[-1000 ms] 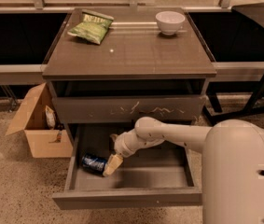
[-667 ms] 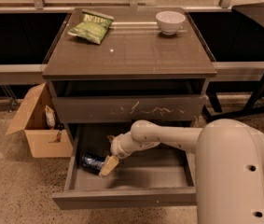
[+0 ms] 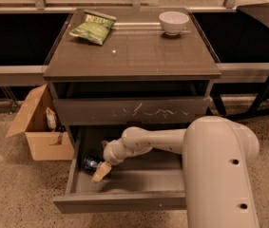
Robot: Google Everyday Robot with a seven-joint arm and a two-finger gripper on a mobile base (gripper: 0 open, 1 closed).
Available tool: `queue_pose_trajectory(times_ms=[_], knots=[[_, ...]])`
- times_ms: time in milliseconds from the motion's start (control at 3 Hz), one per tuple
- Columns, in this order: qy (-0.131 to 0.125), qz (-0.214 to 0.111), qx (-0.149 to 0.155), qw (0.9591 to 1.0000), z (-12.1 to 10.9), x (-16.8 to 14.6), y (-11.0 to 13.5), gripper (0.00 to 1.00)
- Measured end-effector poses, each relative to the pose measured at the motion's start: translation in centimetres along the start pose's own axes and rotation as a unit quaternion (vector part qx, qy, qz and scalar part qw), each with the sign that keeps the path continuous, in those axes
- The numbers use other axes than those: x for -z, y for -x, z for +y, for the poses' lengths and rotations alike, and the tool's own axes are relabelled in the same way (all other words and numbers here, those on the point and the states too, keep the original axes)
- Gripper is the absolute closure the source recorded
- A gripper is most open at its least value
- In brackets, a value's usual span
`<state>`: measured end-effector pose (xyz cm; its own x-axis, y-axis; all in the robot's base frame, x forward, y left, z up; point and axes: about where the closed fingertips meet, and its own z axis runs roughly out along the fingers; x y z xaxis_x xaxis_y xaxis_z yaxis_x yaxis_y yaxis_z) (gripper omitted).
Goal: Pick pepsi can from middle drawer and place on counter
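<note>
While the middle drawer (image 3: 124, 201) stands pulled out at the bottom of my view, I see the pepsi can (image 3: 90, 163) lying on its side on the drawer floor, in the left part and close to the left inner wall. My gripper (image 3: 100, 171) is down inside the same drawer, just beside the can on its right and slightly nearer the drawer's front panel. Its pale tan tip seems to touch the can or sit right against it, and the gripper is open, not gripping. The white arm (image 3: 148, 139) reaches into the drawer from the right, coming off the robot's big rounded body (image 3: 219, 175), which covers the drawer's right end.

Directly above the drawer is the drawer front with white scratches (image 3: 134, 110), pushed in. Above that lies the counter (image 3: 134, 51), carrying a green crisp bag (image 3: 93, 26) over the drawer's left half and a white bowl (image 3: 174, 22) over its right half, both toward the back edge. On the floor left of the drawer sits an open cardboard box (image 3: 39, 127)
</note>
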<state>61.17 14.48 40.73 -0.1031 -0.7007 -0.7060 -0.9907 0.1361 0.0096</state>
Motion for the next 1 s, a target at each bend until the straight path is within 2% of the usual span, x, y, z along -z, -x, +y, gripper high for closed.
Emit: queue_pose_trajectory(times_ms=[333, 667, 1000], knots=[[0.009, 0.007, -0.009, 0.9999, 0.5, -2.2, -0.1, 0.02], [0.017, 0.009, -0.014, 0.9997, 0.9, -3.3, -0.2, 0.26], [0.023, 0.005, -0.010, 0.9997, 1.3, -3.5, 0.1, 0.56]])
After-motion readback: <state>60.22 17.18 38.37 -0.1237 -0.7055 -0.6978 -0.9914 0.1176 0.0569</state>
